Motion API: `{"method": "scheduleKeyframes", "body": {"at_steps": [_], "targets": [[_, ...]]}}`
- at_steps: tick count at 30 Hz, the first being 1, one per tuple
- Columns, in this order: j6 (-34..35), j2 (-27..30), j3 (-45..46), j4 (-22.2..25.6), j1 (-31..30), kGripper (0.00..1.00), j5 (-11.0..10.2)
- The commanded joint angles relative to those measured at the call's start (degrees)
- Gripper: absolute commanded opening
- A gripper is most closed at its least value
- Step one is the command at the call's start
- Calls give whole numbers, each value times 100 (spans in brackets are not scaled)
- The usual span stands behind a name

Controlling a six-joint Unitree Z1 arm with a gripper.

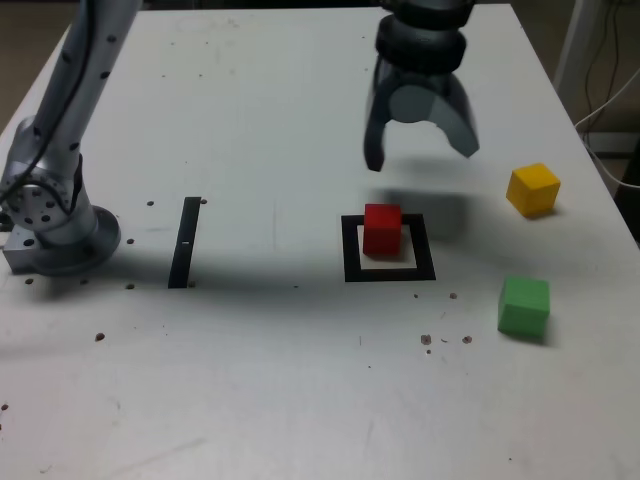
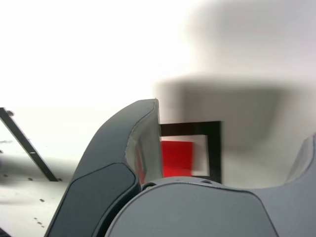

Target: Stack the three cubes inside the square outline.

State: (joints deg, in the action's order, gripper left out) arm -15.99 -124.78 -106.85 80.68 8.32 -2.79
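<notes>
Work surface: white table, speckled with small dark marks, one arm mounted on it

Three cubes are present, one of each colour. Nearest, at the exterior view's right, the green cube sits on bare table. The red cube stands inside the square outline, toward its far left corner; the wrist view shows the same cube within the frame. One narrow black strip lies well apart at the exterior view's left, beside the arm base. Farther right, the yellow cube rests alone. The gripper hangs above and beyond the red cube, jaws spread wide, holding nothing. Cables hang past the table's far right edge
</notes>
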Motion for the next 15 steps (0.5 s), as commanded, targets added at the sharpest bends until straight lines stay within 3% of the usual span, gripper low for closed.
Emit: {"method": "scheduleKeyframes", "body": {"at_steps": [1,15], "targets": [[-3,-194,-363,163,-57,100,-21],[361,-1140,-2481,1034,-242,99,117]]}}
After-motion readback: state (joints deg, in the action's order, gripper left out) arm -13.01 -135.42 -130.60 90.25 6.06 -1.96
